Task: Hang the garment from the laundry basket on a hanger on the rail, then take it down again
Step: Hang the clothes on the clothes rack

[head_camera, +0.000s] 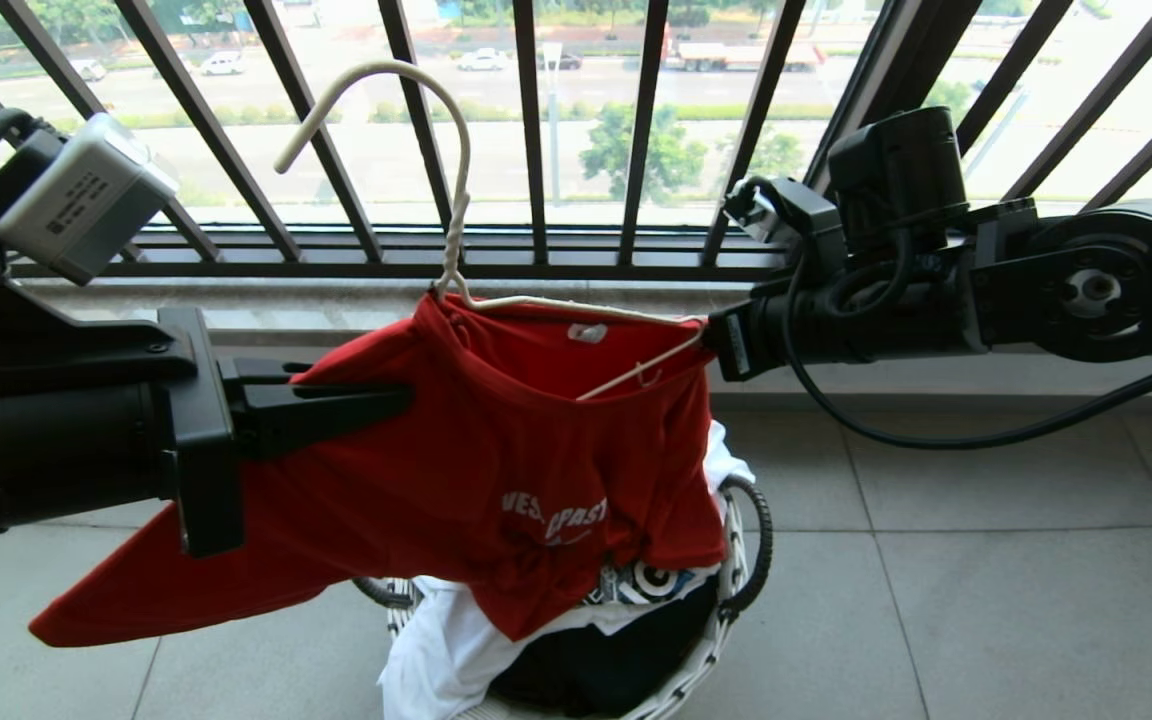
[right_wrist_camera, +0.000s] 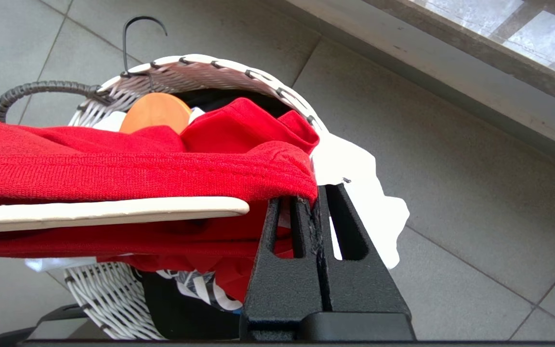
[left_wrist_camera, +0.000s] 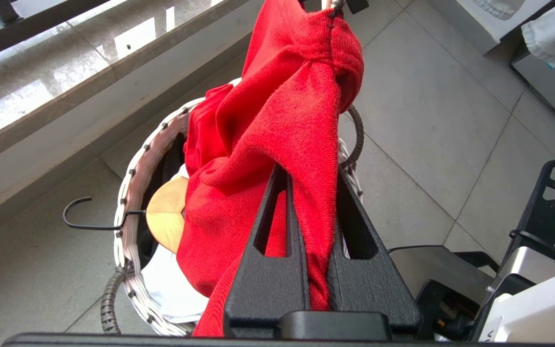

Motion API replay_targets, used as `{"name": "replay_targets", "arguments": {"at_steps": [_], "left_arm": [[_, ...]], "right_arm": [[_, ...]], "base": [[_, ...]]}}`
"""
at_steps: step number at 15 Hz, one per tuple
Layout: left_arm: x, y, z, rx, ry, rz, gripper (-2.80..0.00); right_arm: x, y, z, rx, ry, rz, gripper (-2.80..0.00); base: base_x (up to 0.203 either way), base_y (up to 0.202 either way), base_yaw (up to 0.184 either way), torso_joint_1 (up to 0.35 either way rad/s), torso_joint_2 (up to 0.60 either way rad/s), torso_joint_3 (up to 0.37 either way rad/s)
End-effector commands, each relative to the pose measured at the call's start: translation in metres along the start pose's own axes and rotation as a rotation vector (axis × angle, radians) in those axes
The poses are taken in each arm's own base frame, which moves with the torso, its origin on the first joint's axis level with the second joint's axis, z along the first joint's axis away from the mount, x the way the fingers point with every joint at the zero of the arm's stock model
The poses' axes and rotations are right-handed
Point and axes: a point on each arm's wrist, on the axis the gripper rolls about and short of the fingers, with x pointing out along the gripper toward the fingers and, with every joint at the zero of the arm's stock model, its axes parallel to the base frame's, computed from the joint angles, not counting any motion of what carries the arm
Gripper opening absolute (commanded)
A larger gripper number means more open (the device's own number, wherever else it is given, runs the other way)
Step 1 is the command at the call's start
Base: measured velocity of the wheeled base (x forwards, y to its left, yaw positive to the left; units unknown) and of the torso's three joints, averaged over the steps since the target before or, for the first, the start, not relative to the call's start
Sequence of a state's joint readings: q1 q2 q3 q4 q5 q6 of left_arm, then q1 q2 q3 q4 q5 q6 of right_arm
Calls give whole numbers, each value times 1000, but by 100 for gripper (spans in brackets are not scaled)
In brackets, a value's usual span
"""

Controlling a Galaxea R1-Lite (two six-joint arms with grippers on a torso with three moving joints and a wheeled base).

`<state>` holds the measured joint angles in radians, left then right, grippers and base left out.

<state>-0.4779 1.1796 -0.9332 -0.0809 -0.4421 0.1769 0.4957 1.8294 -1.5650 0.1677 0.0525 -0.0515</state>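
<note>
Bright red T-shirt (head_camera: 496, 450), white chest lettering crumpled and only partly readable, stretched between the two grippers above the laundry basket (head_camera: 726, 590). Left gripper (head_camera: 376, 400) is pinched tight on a fold of red cloth at the shirt's shoulder. Right gripper (head_camera: 711, 340), fingers pressed together, nips the neckline edge at the end of the cream hanger (head_camera: 456, 220), whose hook stands free. The hanger's lower wire disappears inside the collar; the shirt's hem covers part of the basket's contents.

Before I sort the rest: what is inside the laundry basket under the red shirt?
In the laundry basket: a white T-shirt, a black printed garment and a wooden hanger. The red T-shirt covers anything deeper.
</note>
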Motion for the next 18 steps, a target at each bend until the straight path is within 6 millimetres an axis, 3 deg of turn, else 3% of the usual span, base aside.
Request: {"name": "replay_targets", "arguments": {"at_steps": [1,14,18], "left_arm": [[5,-1,-3,-2,15,-19,-280],[14,2,-11,24,53,-20,-280],[25,6,-16,8,82,-28,-280]], "right_arm": [[-2,-2,3,1,-12,-5,-280],[-18,-10,6,-1,-12,-35,-280],[-33,-5,13,13,-51,-18,-280]], "base": [[0,0,0,0,0,0],[0,0,0,0,0,0],[0,0,0,0,0,0]]}}
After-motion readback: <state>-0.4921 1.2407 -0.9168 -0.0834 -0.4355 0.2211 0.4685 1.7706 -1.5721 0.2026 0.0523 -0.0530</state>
